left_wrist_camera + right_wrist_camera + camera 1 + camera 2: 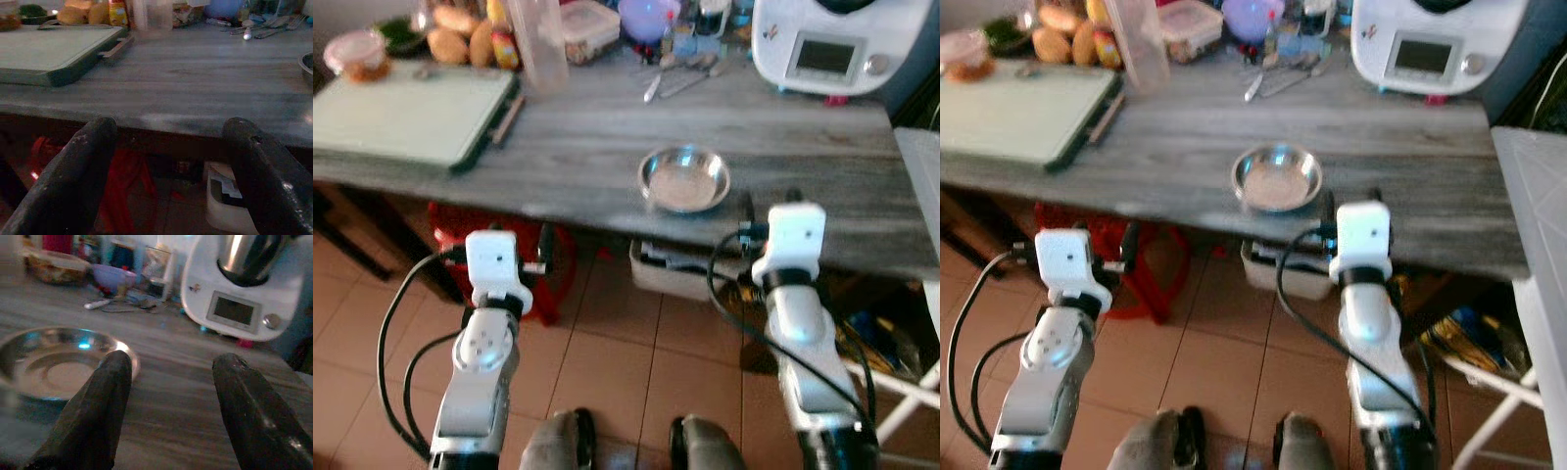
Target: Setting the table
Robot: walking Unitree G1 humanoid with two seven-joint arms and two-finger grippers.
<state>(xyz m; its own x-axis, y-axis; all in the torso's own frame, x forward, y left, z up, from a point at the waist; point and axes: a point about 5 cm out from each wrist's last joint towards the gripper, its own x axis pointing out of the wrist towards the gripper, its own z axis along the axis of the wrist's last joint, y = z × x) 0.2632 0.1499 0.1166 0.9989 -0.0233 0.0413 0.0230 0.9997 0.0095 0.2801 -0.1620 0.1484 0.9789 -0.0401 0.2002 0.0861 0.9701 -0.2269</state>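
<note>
A shiny steel bowl stands empty near the front edge of the grey wooden table. Several spoons and forks lie at the back of the table. My right gripper is open, held at the table's front edge just right of the bowl, with nothing between its fingers. My left gripper is also open and empty. It hangs in front of and slightly below the table edge, well left of the bowl.
A pale green cutting board covers the table's left part. A clear jug, food boxes and a white kitchen machine line the back. Under the table are a red stool and a white bin.
</note>
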